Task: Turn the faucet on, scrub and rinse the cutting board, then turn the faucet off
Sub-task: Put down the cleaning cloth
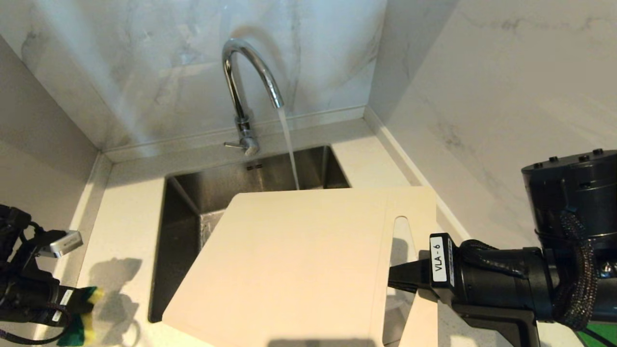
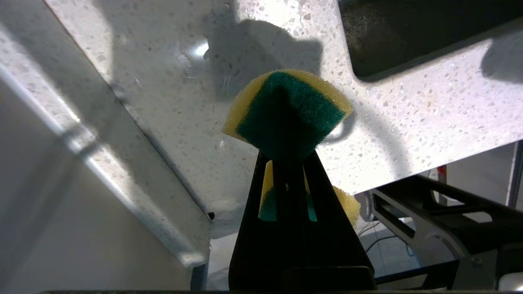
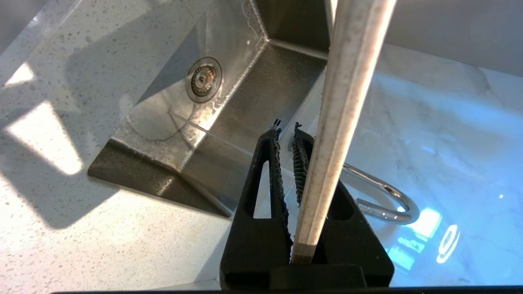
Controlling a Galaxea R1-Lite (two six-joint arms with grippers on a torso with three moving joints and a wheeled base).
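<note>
While water runs from the tap, the scene reads as follows.
Cutting board [image 1: 299, 265]: pale cream, held tilted above the sink [image 1: 183, 226], its slotted end nearest the right gripper.
Right gripper [image 1: 400, 278]: fingers closed on the board's slotted end, pinching the thin strip beside the slot.
Faucet [image 1: 243, 86]: chrome gooseneck beyond the board's far edge, well apart from the right gripper; its stream falls behind that edge.
Left gripper [image 2: 288, 163]: fingers clamped tight on a yellow and green sponge [image 2: 286, 112], off to the board's left, above the speckled counter [image 1: 127, 231].
</note>
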